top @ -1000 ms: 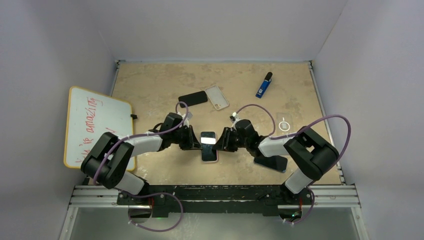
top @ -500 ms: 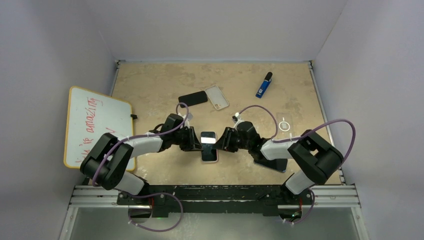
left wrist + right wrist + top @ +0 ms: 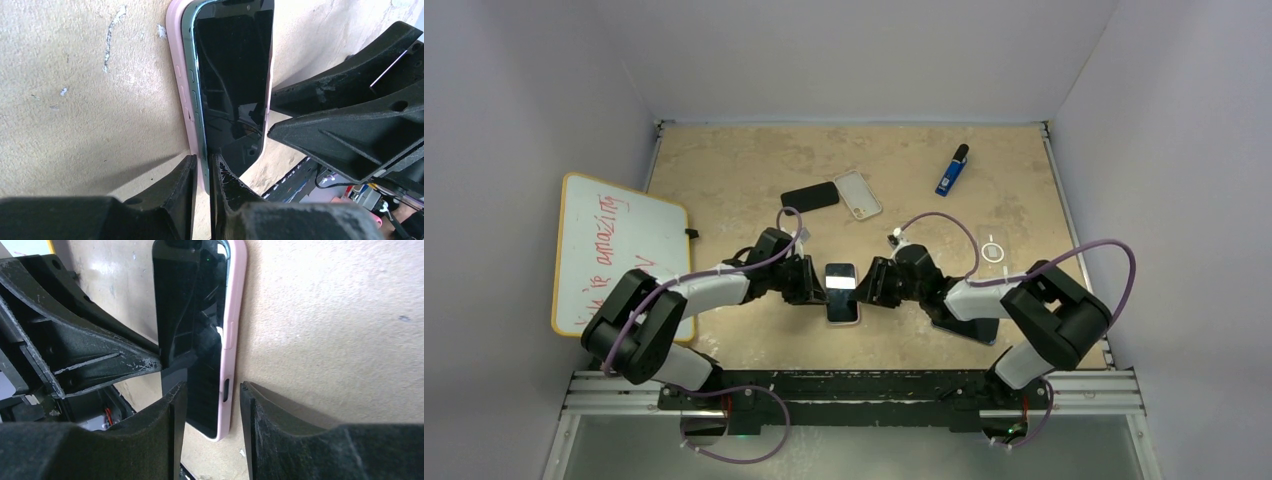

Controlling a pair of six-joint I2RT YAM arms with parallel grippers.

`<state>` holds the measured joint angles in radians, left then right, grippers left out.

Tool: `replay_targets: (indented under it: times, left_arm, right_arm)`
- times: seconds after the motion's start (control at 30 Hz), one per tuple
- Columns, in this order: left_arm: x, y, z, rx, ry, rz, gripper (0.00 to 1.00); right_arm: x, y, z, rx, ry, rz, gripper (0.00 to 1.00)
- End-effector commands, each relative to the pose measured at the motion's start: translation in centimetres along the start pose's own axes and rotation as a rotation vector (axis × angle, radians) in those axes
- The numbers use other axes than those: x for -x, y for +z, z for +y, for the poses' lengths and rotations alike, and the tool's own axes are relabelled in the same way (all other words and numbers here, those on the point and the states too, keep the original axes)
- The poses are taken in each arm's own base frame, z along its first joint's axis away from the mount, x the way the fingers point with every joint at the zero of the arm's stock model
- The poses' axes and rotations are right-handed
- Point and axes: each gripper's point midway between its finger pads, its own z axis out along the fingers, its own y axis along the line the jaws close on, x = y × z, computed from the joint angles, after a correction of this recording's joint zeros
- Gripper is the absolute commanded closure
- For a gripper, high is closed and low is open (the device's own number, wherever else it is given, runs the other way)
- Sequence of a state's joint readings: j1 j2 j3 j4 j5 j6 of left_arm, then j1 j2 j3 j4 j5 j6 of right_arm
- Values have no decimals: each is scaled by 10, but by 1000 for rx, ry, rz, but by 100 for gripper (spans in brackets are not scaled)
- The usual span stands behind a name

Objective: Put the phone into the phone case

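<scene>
The phone (image 3: 841,290), dark-screened with a green frame, lies in the pink phone case (image 3: 842,318) on the table between both arms. In the left wrist view my left gripper (image 3: 202,171) is closed down on the left edge of the phone (image 3: 232,75) and the case (image 3: 178,75), one finger outside the case wall and the other on the screen. In the right wrist view my right gripper (image 3: 212,396) is open and straddles the right edge of the case (image 3: 235,305). The outer finger stands clear of the case; the inner one is over the phone (image 3: 192,315).
A whiteboard (image 3: 614,250) lies at the left. A black phone (image 3: 810,195) and a clear case (image 3: 858,194) lie behind the grippers, with a blue lighter-like object (image 3: 952,170) at the back right. A clear case with a ring (image 3: 992,248) and a dark phone (image 3: 969,326) lie by the right arm.
The right arm's elbow has shifted slightly outward to the right. Both grippers and the phone have stayed almost in place.
</scene>
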<state>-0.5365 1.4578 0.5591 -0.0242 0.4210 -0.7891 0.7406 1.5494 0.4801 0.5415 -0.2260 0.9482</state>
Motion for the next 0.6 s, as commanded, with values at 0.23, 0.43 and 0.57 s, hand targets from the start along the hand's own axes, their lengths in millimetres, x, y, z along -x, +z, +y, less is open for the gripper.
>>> replay_targets:
  times: [0.23,0.43,0.57]
  left_arm:
    - [-4,2,12,41,20,3,95]
    - [-12,5,11,16,8,38,99]
    - [-11,4,13,21,15,30,99]
  right_arm:
    - [-8,12,32,111,42,59,43]
    - [2,13,64,271,78,42,41]
    - [8,9,74,343,99,9,43]
